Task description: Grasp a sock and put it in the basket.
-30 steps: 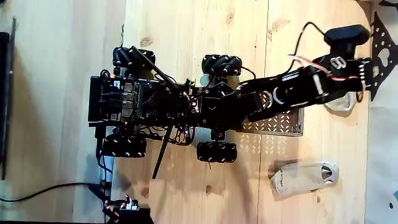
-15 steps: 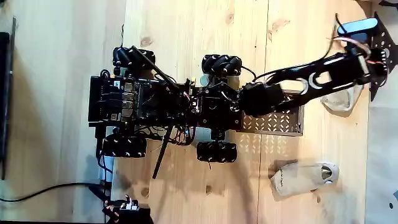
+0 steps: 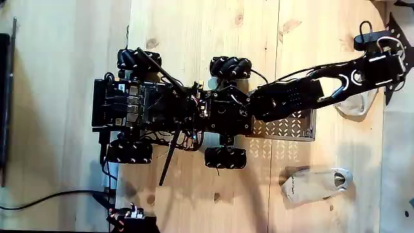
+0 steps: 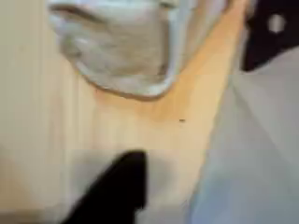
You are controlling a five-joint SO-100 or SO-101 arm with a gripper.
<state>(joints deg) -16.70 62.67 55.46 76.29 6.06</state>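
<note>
A blurred close-up from the wrist view: the cream sock (image 4: 131, 51) lies bunched at the top of the frame on the pale wooden bench (image 4: 112, 126). A dark finger (image 4: 117, 191) juts in from below, apart from the fabric. A pale grey surface (image 4: 252, 154) fills the right side.

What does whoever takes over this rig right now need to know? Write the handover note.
Gripper: over the sock in the fixed view, open or shut not readable; nothing visibly held.
Sock: on the wooden table past the basket's right end, partly under the arm; the wrist view shows it close below.
Basket: on the mobile base's front, no sock visible inside.
Second, longer sock: lies lower in the fixed view.
Done: arm extended to the sock.
Left: grasp, lift, drop in basket.
</note>
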